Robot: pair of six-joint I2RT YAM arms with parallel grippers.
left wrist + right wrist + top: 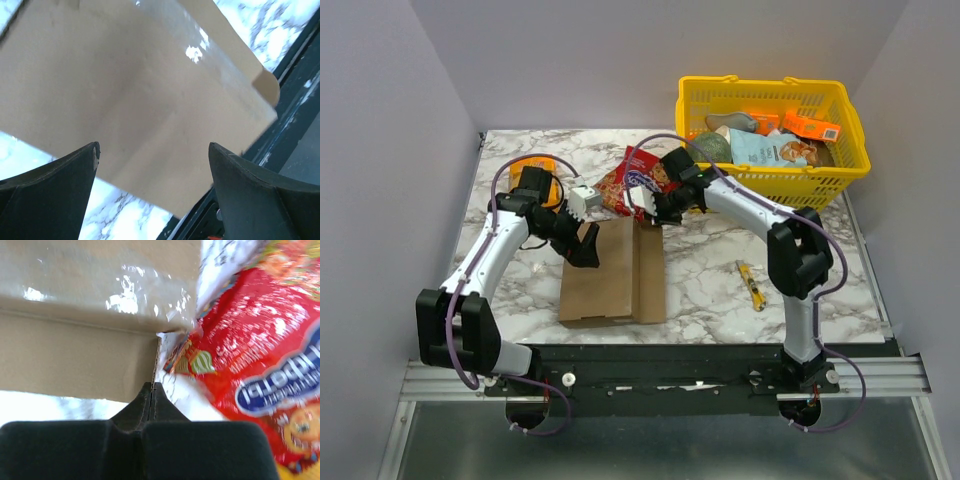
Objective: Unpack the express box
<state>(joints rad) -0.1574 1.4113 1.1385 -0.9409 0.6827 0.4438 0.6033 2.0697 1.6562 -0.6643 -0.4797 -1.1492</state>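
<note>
**Left pincer [586, 245] wide open, right pincer [655, 212] shut at the brown box [605, 280]**

At the far left of the table [710, 270] an orange thing [535, 165] lies partly under the left arm. A small white thing [582, 198] sits just to its right.

The left pincer hangs over the back left edge of the brown box. Its two black fingers [55, 185] stand wide apart and hold nothing. From the left wrist you see the cardboard past them, with a shiny strip running across it.

The brown box lies flat on the table. It is in the middle, between the two arms and near their bases. A narrow part runs down its right side, with a line between it and the wide part.

The right pincer is at the back right corner of the box. Its fingers [75, 450] are pressed together with no gap. Their tips touch the thin edge of the cardboard, but I cannot tell if they pinch it.

A red snack bag [632, 178] lies just behind the box. From the right wrist it sits right beside that cardboard edge.

Further right, a small yellow knife [752, 285] lies on the table near the right arm. A yellow basket [770, 185] stands at the back right, full of packets
</note>
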